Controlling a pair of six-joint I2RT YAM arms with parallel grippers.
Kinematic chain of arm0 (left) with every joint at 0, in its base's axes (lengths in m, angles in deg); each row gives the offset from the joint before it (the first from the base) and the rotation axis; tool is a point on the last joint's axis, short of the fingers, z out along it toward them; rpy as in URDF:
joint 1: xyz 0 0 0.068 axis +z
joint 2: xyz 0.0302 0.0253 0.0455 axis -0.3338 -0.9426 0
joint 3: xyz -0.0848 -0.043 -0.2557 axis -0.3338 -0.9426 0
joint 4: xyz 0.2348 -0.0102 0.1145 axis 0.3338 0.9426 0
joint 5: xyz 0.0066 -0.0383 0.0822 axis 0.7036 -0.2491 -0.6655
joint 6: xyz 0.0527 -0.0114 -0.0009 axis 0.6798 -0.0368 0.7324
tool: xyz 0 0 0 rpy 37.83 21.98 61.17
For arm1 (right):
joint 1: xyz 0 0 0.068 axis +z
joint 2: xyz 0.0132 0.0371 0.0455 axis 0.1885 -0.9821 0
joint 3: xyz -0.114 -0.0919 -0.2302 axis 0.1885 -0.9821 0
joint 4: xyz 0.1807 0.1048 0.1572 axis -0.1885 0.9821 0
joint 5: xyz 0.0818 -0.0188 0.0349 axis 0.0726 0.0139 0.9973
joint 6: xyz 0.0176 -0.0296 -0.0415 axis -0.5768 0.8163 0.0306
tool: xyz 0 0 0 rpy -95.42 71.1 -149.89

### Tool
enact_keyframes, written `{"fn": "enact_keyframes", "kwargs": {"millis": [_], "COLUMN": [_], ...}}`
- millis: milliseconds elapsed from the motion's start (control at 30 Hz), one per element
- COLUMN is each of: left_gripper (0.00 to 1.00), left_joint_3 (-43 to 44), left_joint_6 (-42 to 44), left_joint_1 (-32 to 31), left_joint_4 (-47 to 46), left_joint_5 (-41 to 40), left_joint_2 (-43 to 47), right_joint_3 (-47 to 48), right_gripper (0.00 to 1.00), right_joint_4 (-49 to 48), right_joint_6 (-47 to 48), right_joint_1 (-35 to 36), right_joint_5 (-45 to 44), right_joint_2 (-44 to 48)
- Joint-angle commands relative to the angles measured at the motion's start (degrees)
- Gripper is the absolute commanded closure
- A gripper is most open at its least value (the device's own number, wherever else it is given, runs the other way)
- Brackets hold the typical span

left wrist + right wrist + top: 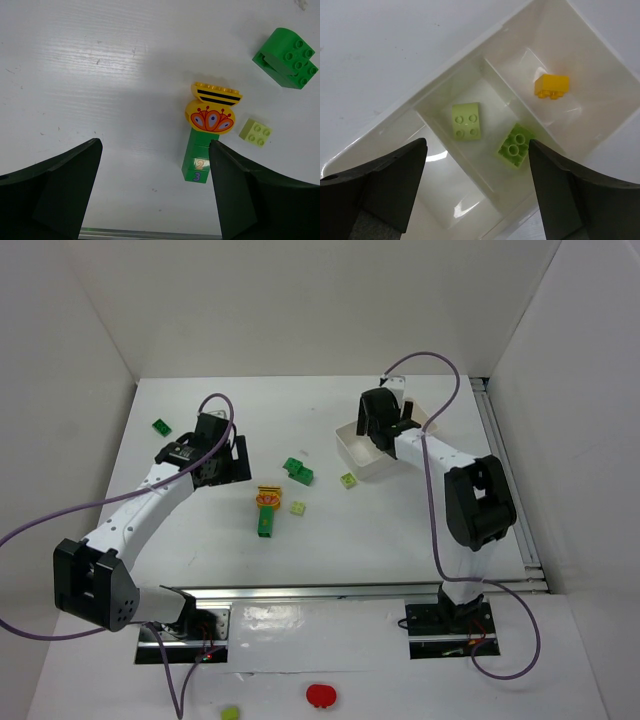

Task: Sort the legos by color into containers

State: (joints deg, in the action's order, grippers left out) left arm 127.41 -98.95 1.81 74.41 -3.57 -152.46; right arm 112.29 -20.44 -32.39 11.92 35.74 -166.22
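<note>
While the right tool (477, 150) hangs over the tray (435, 85): fingers (380, 190) spread, empty; lime and yellow legos (466, 120) lie in its compartments.
Left tool (155, 165): spread wide, empty, above the counter (100, 60).
Green stack (199, 160): below the left tool, off-centre between its prongs, long axis crossing the closing line.
Nearer arm: left, likely.

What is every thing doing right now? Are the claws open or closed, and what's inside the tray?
left gripper: open, holding nothing.
right gripper: open, empty, over the tray.
tray: two lime bricks in one compartment, yellow brick in the next.
flower stack: lying flat on the table, loose.
dark green brick: loose on the table.
small lime brick: loose beside the stack, not touching.
</note>
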Motion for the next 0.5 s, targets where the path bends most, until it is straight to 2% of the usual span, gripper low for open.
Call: {"fn": "enact_keyframes", "kwargs": {"millis": [0,100,200,267,333,467], "left_gripper": [0.03,0.03,0.03,0.03,0.03,0.03], "left_joint_3": [2.3,2.3,1.6,1.0,1.0,1.0], "left_joint_6": [0.6,0.6,0.6,0.6,1.3,1.3], "left_joint_1": [0.4,-0.1,-0.1,-0.1,-0.1,-0.1], "left_joint_4": [-0.7,-0.7,-0.7,-0.7,-1.2,-1.2], "left_joint_5": [0.5,0.5,0.0,0.0,0.0,-0.6], "left_joint_2": [0.9,0.9,0.9,0.9,0.9,0.9], "right_joint_3": [1.0,-2.6,-8.4,-11.3,-15.8,-25.2], "right_gripper": [0.1,0.16,0.22,0.22,0.2,0.1], "right_joint_4": [-1.6,-1.0,0.2,1.4,4.2,3.5], "right_joint_6": [-1.5,-1.5,-2.0,-5.0,-9.3,-27.4], "right_joint_1": [1.6,4.1,10.6,13.5,16.6,19.3], "right_joint_5": [-3.1,-4.5,-3.5,-2.1,0.0,3.1], "right_joint_2": [2.3,7.0,13.6,17.3,19.1,21.9]}}
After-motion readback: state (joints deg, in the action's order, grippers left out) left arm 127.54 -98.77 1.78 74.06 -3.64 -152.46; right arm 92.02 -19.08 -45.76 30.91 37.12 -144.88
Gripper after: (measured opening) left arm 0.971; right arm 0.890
